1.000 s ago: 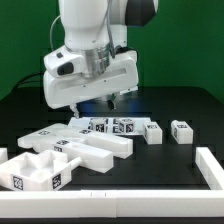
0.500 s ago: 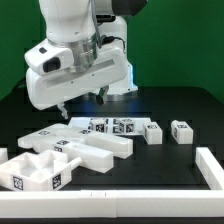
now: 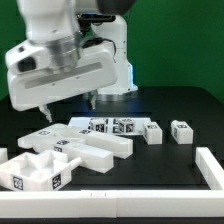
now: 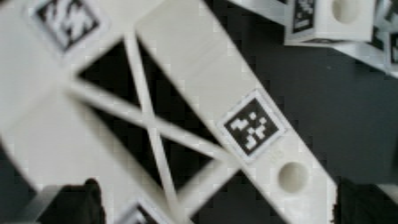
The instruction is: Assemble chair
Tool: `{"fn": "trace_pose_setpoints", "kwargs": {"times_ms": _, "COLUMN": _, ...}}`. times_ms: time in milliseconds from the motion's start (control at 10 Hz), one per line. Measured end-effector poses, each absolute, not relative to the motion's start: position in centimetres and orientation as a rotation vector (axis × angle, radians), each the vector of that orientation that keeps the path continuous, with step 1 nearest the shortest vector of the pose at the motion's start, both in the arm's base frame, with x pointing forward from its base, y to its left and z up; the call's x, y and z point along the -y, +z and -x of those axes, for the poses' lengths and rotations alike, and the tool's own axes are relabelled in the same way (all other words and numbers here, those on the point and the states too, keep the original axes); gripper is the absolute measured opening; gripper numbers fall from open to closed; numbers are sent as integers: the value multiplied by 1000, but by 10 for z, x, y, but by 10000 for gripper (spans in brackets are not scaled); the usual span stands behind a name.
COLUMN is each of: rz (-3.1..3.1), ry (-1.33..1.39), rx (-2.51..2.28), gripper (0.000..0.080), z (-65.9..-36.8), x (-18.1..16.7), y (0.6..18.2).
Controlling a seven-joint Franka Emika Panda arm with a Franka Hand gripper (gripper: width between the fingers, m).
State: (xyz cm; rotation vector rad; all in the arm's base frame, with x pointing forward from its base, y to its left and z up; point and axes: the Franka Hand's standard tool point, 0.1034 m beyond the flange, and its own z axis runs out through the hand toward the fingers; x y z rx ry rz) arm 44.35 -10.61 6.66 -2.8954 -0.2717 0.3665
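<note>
While we are hovering the gripper over the cross-braced chair panel, the jaws are standing wide, holding nothing. Panel is lying flat on the worktop, butting the notched slab — coming down off-centre, we are risking a finger landing on a brace and skidding it. Tagged blocks are sitting just behind — crowding the far finger; border rail is lying well apart.

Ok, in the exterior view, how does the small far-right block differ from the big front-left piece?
The block is small and compact; the big piece is far larger, with open recesses. The block stands alone; the big piece lies close against a long bar. The block sits farther back; the big piece nears the front rail. Both are white with black-and-white tags.
</note>
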Motion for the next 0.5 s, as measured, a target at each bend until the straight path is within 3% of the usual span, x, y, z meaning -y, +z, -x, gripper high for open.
{"fn": "trace_pose_setpoints", "kwargs": {"times_ms": 400, "rz": 2906, "ry": 357, "rx": 323, "gripper": 649, "z": -448, "x": 104, "y": 66}}
{"fn": "trace_pose_setpoints", "kwargs": {"times_ms": 500, "rz": 2936, "ry": 349, "rx": 205, "gripper": 649, "z": -461, "x": 108, "y": 68}}
